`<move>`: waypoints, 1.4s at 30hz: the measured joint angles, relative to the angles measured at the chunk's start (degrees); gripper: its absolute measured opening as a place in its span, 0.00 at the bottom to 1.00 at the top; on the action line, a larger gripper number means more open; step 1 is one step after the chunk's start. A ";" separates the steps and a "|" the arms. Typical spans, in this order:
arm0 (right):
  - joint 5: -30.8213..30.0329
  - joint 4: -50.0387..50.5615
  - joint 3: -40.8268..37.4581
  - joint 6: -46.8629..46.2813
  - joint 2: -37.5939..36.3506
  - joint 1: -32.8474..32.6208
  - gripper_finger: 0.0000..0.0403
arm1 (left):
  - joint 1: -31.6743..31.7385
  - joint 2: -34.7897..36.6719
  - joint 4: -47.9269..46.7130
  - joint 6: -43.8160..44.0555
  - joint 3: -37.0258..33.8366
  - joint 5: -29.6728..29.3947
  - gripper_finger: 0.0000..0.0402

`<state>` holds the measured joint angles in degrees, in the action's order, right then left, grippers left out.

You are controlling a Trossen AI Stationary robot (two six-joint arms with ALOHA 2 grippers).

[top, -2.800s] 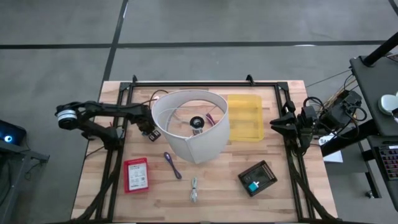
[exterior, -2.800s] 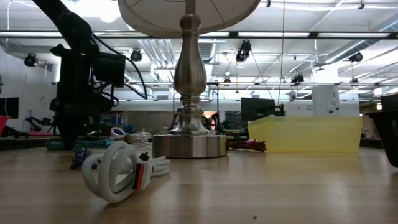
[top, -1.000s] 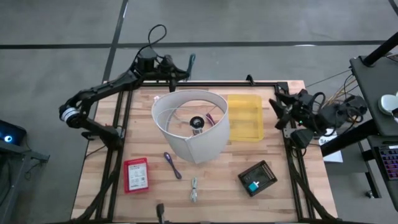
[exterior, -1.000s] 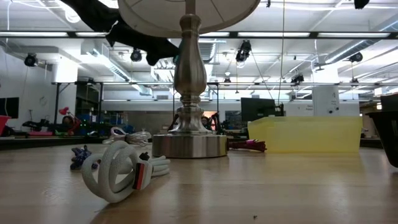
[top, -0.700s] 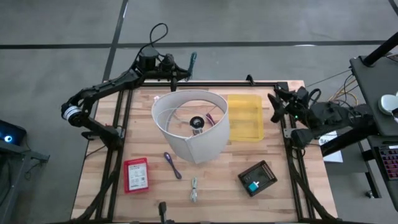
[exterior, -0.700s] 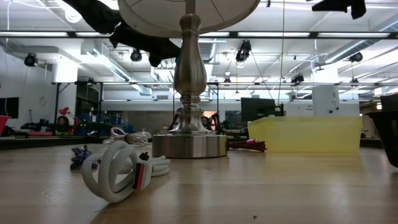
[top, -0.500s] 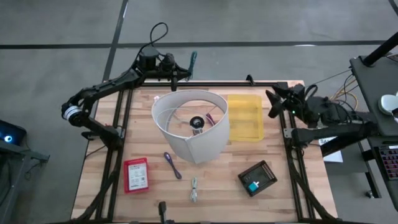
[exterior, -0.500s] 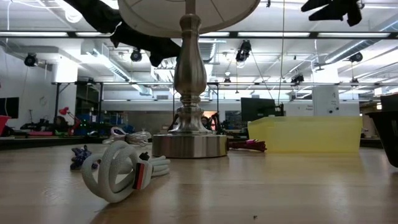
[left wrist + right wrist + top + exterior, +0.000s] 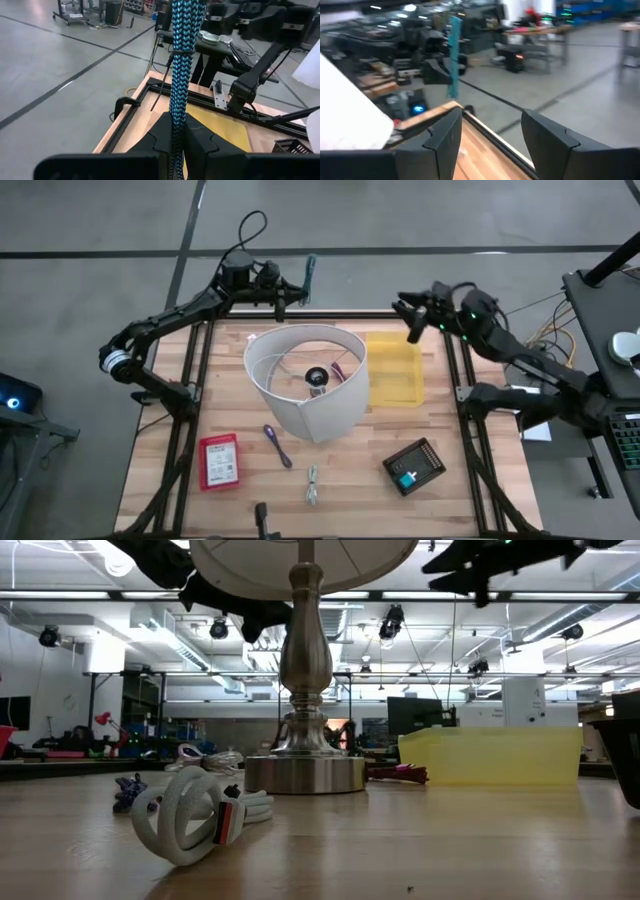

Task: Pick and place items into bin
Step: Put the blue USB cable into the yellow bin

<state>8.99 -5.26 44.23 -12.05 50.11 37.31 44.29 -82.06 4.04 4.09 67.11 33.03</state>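
Wooden plank surface (image 9: 350,470) in the middle of the high view, framed by dark rails, grey concrete floor all round. At upper centre of the surface, a large white lampshade (image 9: 305,380) lying open end up, its silvery lamp base (image 9: 305,772) at centre of the low view. Just right of the shade, touching or nearly so, the yellow bin (image 9: 394,368), shallow and translucent; seen as a yellow wall at right in the low view. Lower left: a red card (image 9: 218,461). Lower centre: a bundled purple-blue cord and, below it, a coiled white cable (image 9: 312,484). Lower right: a dark box with a teal patch (image 9: 413,466). In the low view, the coiled white cable (image 9: 195,815) at left foreground. Beyond the surface, a workshop hall with ceiling pipes, strip lights, benches and racks.

Left hand (image 9: 290,286) above the top edge of the surface, upper centre-left of the high view, clamped tight on a blue-and-black braided cord (image 9: 181,65) that rises straight between its fingers in the left wrist view. Bin below and to the right of it, well apart.

Right hand (image 9: 412,318) at upper centre-right of the high view, raised above the far edge, fingers part open with nothing between them. Bin just below it in the frame.
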 joint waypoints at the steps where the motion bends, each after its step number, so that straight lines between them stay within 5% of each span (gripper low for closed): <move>1: 3.91 -3.28 0.00 -0.27 2.12 1.80 0.48 | 0.00 0.00 0.01 0.03 0.05 -0.01 0.02; 5: 16.26 -19.77 0.00 -3.13 11.07 6.65 0.48 | 0.00 -0.06 -0.12 0.05 0.13 -0.16 0.02; 10: 24.69 -34.08 3.33 -6.10 22.85 8.67 0.48 | 0.00 -0.37 -0.56 0.12 0.13 -0.39 0.02; 24: 41.47 -33.76 30.34 -11.61 47.53 8.99 0.48 | 0.00 -0.35 -7.12 -0.38 0.09 -0.45 0.02; 42: 48.50 -25.10 47.51 -10.04 58.69 8.77 0.48 | 0.00 -0.35 -7.07 -0.43 0.09 -0.45 0.03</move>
<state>57.49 -30.36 91.74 -22.09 108.80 46.09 44.29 -82.41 -3.03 3.66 67.20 32.58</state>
